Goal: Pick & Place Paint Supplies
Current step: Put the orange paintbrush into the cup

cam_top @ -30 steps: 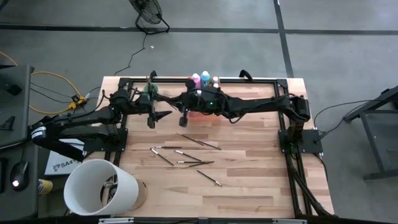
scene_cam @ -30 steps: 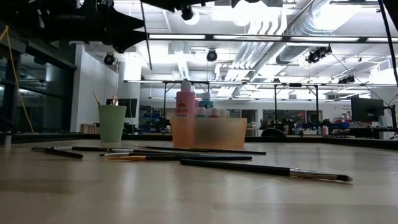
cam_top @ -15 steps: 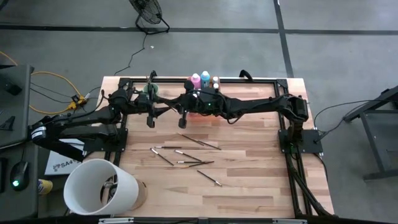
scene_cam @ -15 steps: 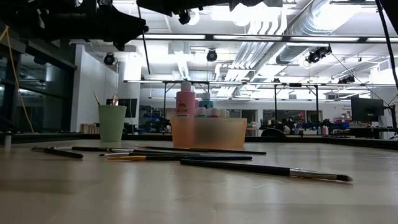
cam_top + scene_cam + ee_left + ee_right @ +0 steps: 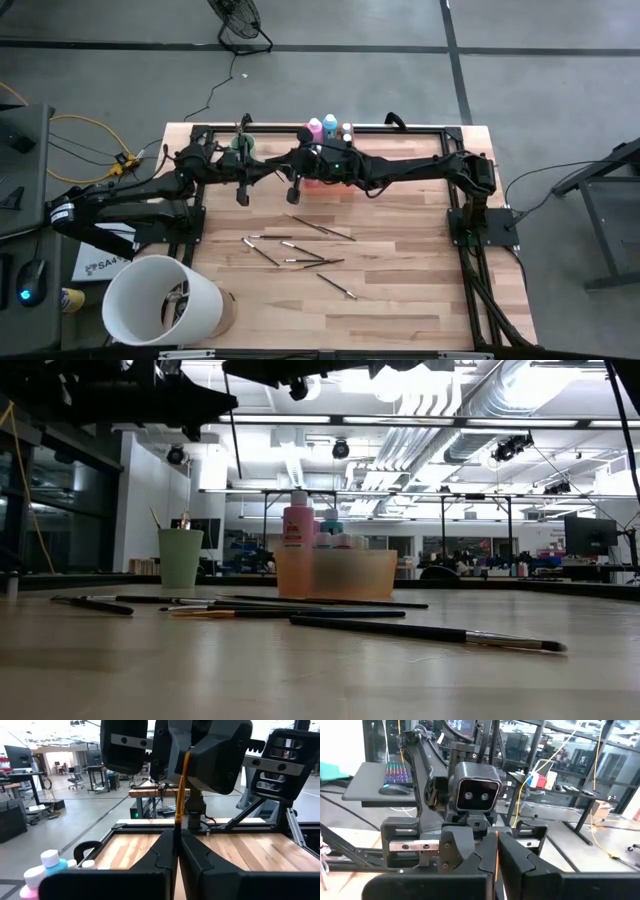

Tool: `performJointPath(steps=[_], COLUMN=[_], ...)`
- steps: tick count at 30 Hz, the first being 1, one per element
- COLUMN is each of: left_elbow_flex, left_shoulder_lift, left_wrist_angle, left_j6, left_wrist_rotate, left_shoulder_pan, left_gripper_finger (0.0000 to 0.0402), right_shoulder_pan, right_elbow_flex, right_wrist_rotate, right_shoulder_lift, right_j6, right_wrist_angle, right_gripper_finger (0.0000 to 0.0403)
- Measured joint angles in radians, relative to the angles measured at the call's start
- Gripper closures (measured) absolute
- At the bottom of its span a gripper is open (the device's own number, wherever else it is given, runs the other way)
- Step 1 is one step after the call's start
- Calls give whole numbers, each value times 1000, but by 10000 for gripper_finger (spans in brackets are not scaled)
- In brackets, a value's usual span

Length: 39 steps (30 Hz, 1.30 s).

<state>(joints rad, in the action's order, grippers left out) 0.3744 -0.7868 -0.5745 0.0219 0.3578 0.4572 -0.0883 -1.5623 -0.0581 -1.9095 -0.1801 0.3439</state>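
A mint-green cup (image 5: 181, 557) stands at left centre of the low view, an orange tray (image 5: 336, 573) with pink (image 5: 298, 518) and teal (image 5: 330, 124) bottles beside it. Loose brushes (image 5: 300, 245) lie on the counter (image 5: 400, 290) at mid-frame in the high view; a white bucket (image 5: 160, 300) sits lower left. Above the counter's far edge the two arms meet: the left gripper (image 5: 243, 195) and right gripper (image 5: 294, 194) each have fingers pressed together on one thin orange-handled brush (image 5: 180, 785), which runs between them.
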Motion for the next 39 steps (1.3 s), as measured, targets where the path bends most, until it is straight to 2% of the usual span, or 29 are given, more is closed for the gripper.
performJointPath(steps=[3,5,7,12,15,20,24,27,33,39], left_elbow_flex=[0,0,0,0,0,0,0,-3,-8,-8], left_shoulder_lift=[0,0,0,0,0,0,-3,-4,-4,-4], left_wrist_angle=[12,21,35,77,105,131,156,166,192,219], left_j6=[0,2,2,0,0,0,0,1,0,-3], left_wrist_rotate=[-21,-70,-134,-402,-582,-794,-917,-991,-1086,-1131], left_shoulder_pan=[0,1,1,1,1,1,1,1,1,1], left_gripper_finger=[396,397,398,398,399,399,399,399,399,399], right_shoulder_pan=[0,2,1,-2,-4,-5,-5,-6,-3,13], right_elbow_flex=[0,0,1,0,0,70,203,315,485,554], right_wrist_rotate=[-3,-23,-61,-233,-314,-351,-389,-387,-385,-384], right_shoulder_lift=[20,36,76,179,237,321,395,445,508,511], right_j6=[1,24,41,77,118,177,200,212,257,286], right_wrist_angle=[-58,-90,-196,-457,-626,-728,-670,-556,-412,-363], right_gripper_finger=[366,334,295,200,170,160,164,164,165,165])
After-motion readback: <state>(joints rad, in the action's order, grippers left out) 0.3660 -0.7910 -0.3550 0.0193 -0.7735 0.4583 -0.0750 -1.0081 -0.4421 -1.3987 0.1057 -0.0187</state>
